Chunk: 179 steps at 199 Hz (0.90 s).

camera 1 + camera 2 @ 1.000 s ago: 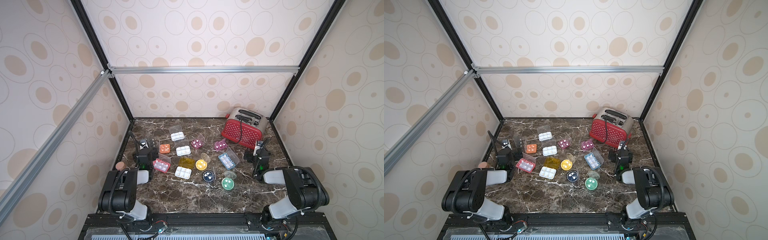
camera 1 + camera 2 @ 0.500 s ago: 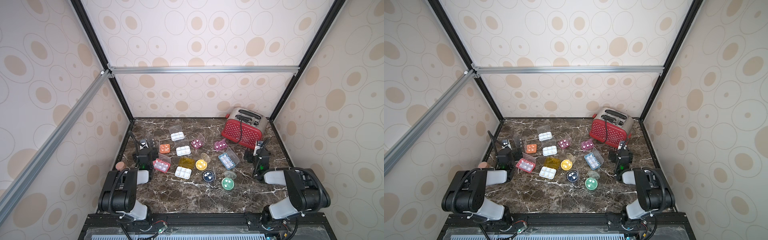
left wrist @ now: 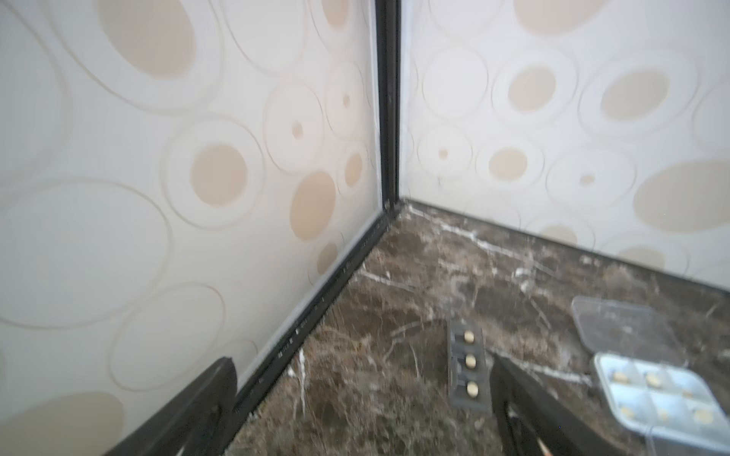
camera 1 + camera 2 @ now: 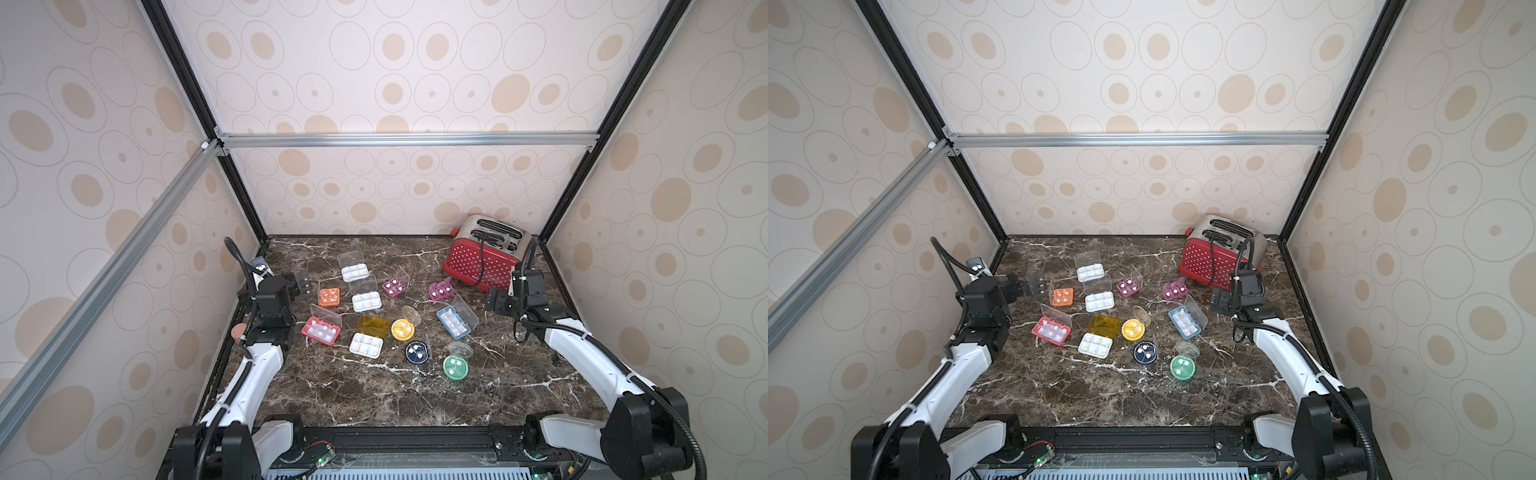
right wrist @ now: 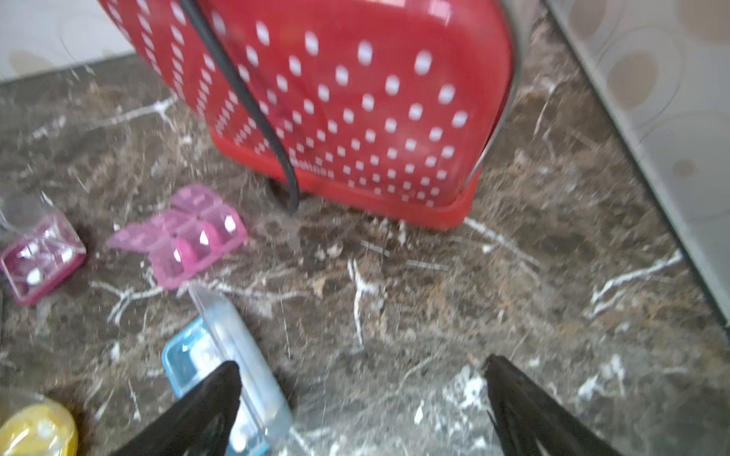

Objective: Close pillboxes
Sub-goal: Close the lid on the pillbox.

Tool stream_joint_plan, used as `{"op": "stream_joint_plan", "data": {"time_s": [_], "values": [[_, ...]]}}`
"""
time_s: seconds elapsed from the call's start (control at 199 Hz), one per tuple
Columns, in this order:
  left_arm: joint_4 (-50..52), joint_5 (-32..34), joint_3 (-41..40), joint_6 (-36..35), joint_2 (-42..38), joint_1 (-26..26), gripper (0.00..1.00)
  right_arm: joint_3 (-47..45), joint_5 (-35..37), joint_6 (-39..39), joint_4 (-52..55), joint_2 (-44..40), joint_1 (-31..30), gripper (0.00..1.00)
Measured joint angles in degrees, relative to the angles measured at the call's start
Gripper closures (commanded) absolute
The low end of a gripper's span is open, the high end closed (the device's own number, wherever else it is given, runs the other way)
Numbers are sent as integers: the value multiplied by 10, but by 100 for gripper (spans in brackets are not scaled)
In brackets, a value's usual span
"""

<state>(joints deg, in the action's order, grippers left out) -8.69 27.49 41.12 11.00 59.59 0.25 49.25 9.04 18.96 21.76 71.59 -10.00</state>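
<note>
Marble tabletop (image 4: pixel 374 395), pillboxes (image 4: pixel 365 301) mostly open; both arms' jaws spread wide, empty

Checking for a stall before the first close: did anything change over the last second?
Both arms visibly moved. The left gripper and right gripper have risen, both open and empty. The pillboxes lie in the same spots with their lids as before.

Left gripper (image 4: pixel 294 285) and right gripper (image 4: pixel 494 301) hover well above the table, fingers (image 3: pixel 205 402) spread.
</note>
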Motion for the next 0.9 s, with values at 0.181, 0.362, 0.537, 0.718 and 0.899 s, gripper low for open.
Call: {"op": "stream_joint_plan", "data": {"time_s": [0.181, 0.362, 0.537, 0.718, 0.899], "values": [[210, -10, 171, 47, -68, -63, 1, 2, -44, 41, 127, -3, -53, 0], [388, -89, 221, 114, -93, -150, 1, 3, -96, 65, 209, -53, -78, 5], [463, -159, 177, 191, -53, -319, 1, 6, -147, 76, 261, -77, -98, 22], [426, -236, 114, 263, 29, -445, 1, 6, -195, 83, 267, -89, -106, 25], [287, -302, 49, 363, 90, -541, 15, 6, -213, 98, 261, -89, -106, 37]]}}
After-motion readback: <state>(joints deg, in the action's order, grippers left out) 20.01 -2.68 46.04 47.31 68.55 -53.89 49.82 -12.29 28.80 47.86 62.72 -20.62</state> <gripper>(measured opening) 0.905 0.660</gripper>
